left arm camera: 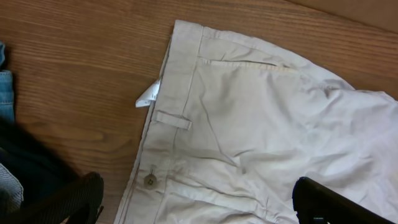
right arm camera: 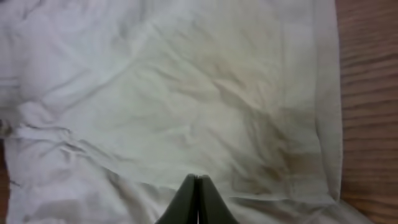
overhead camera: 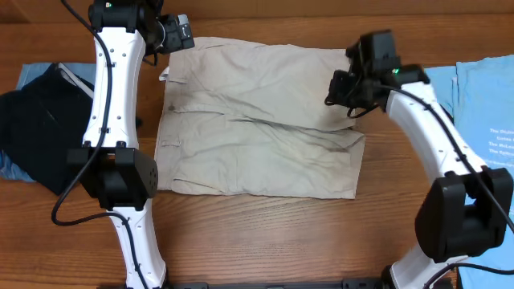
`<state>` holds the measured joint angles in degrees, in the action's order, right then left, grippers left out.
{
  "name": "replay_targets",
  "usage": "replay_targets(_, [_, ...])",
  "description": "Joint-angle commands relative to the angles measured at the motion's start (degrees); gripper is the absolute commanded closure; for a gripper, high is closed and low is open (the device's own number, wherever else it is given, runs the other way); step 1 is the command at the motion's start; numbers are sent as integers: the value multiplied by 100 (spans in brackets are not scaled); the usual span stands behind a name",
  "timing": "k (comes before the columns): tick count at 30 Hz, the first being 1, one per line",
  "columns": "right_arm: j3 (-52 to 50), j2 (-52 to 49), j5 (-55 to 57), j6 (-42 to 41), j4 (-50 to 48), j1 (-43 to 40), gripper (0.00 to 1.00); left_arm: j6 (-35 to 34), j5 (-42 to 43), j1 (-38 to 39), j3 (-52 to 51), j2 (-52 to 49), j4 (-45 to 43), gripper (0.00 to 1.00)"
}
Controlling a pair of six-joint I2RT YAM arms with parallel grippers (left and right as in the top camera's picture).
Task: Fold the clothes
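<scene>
A pair of beige shorts (overhead camera: 257,120) lies spread flat on the wooden table, waistband to the left, leg hems to the right. My left gripper (overhead camera: 173,36) is open and empty above the waistband's far corner. In the left wrist view its fingers (left arm camera: 198,186) straddle the shorts (left arm camera: 261,124) near the button (left arm camera: 150,180) and a white tag (left arm camera: 148,96). My right gripper (overhead camera: 341,88) is over the far right leg. In the right wrist view its fingers (right arm camera: 198,182) are pressed together well above the wrinkled cloth (right arm camera: 155,93), with no cloth seen between them.
A dark navy garment (overhead camera: 36,128) lies on light blue cloth at the table's left edge; it also shows in the left wrist view (left arm camera: 25,168). A light blue printed shirt (overhead camera: 486,96) lies at the right. Bare wood (overhead camera: 265,233) runs along the front.
</scene>
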<state>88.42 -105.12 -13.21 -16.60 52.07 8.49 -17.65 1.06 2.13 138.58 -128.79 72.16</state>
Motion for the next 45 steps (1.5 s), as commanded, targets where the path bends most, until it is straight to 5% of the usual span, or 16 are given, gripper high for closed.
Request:
replay_targets(1, [632, 192, 127, 17, 876, -33, 96, -37, -17, -22, 55, 2, -15, 0])
replay_targets(10, [634, 1025, 483, -9, 1895, -101, 96, -37, -13, -22, 55, 2, -17, 0])
replay_targets(14, [634, 1147, 726, -7, 2398, -275, 96, 540, 11, -28, 55, 2, 802, 0])
replay_targets(22, [634, 1158, 719, -85, 2892, -313, 96, 586, 492, 168, 57, 240, 2068, 0])
replay_targets(30, [603, 1180, 717, -142, 3713, -310, 96, 232, -155, 695, -238, 2039, 2465, 0])
replay_targets(40, [-866, 1445, 715, -658, 3187, -310, 96, -695, -1047, 1005, -4026, 4225, 1801, 0])
replay_targets(45, [-2124, 1445, 717, -898, 2166, -306, 79, -986, -807, 964, -5967, 4253, 199, 0])
